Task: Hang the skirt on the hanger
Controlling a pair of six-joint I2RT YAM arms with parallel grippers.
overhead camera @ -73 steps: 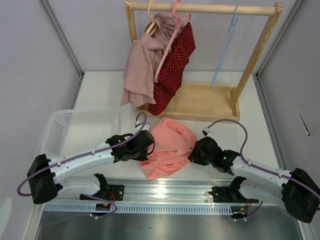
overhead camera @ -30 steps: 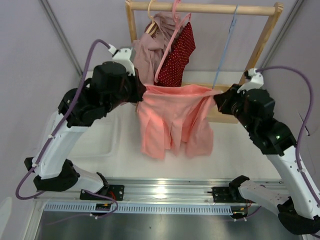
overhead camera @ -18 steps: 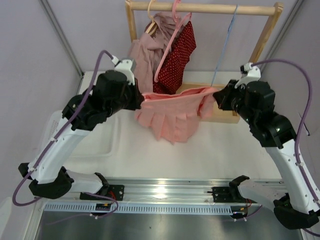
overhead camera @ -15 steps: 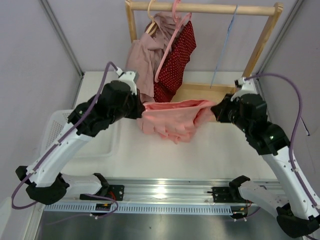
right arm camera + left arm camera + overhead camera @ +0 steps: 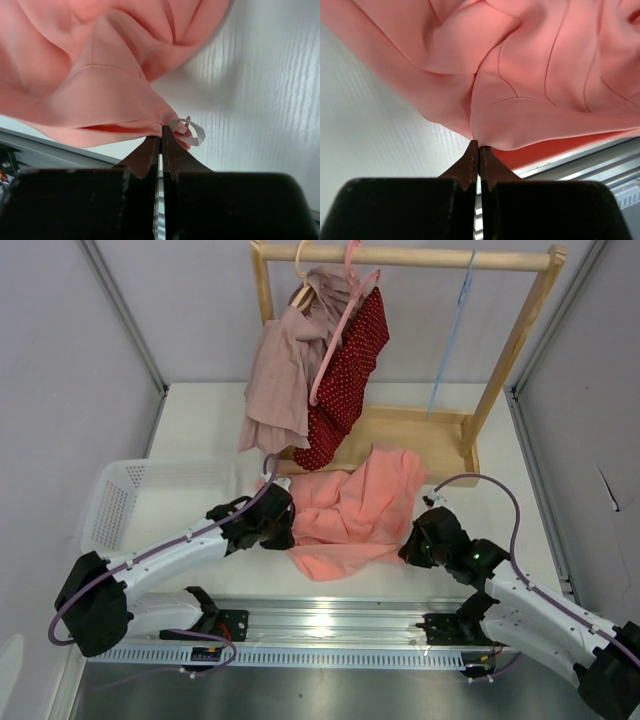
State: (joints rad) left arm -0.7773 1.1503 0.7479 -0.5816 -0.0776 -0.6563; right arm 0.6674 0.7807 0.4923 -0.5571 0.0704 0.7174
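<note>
Left gripper (image 5: 479,146) and right gripper (image 5: 161,134) clamp the skirt (image 5: 350,515).
Thin dark jaws meet on stitched edges of soft, creased salmon fabric heaped on the white table (image 5: 200,425); the slim light-blue hanger (image 5: 452,330) hangs at one o'clock.

Top camera: high behind the arm bases, looking down and forward over the whole table (image 5: 200,425) to the rack (image 5: 410,257); wrist cameras: each sights along its own gripper, left gripper (image 5: 479,146) and right gripper (image 5: 161,132), very close on the skirt (image 5: 355,510), which all three views share.
</note>
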